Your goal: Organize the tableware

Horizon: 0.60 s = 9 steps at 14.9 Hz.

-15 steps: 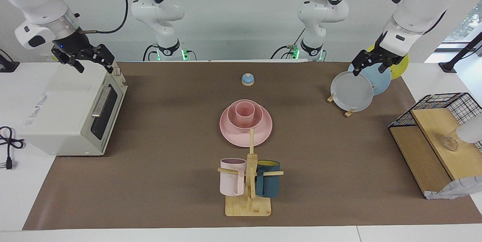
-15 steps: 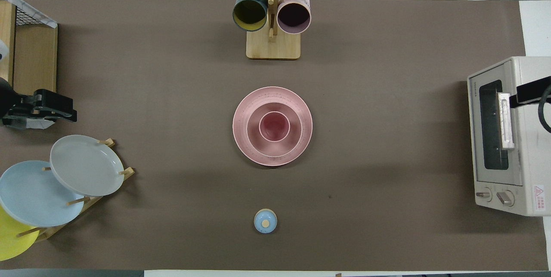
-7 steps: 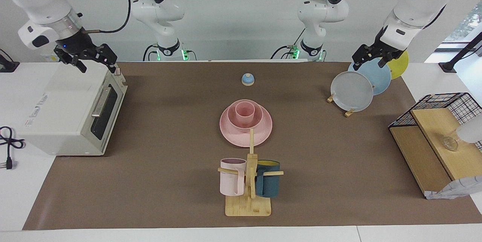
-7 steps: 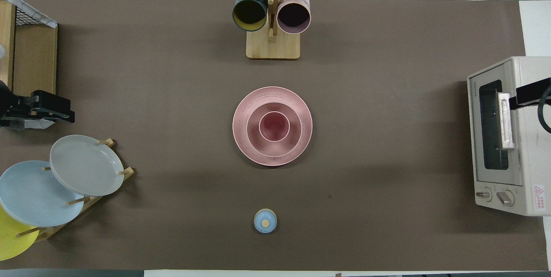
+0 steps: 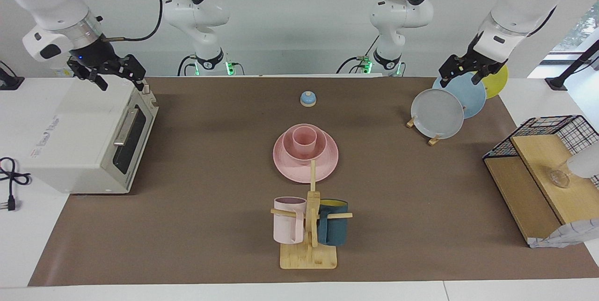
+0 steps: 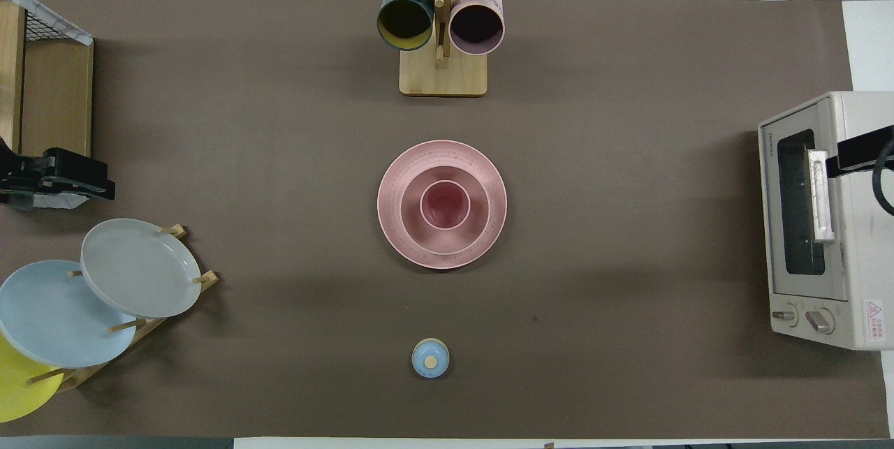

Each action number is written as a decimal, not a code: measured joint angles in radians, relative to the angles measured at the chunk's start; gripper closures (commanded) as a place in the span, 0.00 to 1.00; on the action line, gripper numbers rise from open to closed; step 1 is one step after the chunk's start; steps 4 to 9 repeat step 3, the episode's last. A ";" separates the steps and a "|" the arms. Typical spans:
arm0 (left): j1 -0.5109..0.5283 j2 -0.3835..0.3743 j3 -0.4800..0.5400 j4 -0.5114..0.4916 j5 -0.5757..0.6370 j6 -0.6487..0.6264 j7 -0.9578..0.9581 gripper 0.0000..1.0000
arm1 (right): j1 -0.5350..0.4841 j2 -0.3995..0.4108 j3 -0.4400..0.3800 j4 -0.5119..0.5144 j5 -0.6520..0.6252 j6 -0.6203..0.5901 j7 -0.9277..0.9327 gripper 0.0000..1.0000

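- A brown mat covers the worktop [image 5: 196, 160], with white wall at the robots' end.
- The left claw [image 5: 461, 72] hangs with its fingers apart and empty high over the gap between the wooden shelf and the plate rack [image 5: 433, 141], where the blue plate [image 5: 470, 97] stands between a grey plate [image 5: 437, 113] and a yellow plate [image 5: 497, 81].
- The right claw [image 5: 119, 76] hovers with fingers spread and empty over the toaster oven [image 5: 84, 137], at the top edge above its door.
- The pink plate [image 5: 285, 167] lies mid-worktop, well apart from both claws; the pink bowl [image 5: 288, 150] sits on it and the pink cup [image 5: 304, 141] stands upright in the bowl.
- Nearer to the robots than the pink plate sits a small blue knob [image 5: 308, 99].
- Farther from the robots than the pink plate stands a mug tree [image 5: 309, 254] with a pale pink mug [image 5: 288, 221] and a teal mug [image 5: 333, 230].
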 measured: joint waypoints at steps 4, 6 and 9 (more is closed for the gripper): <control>0.002 0.000 -0.005 0.000 0.000 0.000 0.001 0.00 | 0.000 0.000 0.000 0.000 0.000 0.000 0.000 0.00; 0.002 0.000 -0.005 0.000 0.000 0.000 0.001 0.00 | 0.000 0.000 0.000 0.000 0.000 0.000 0.000 0.00; 0.002 0.000 -0.005 0.000 0.000 0.000 0.001 0.00 | 0.000 0.000 0.000 0.000 0.000 0.000 0.000 0.00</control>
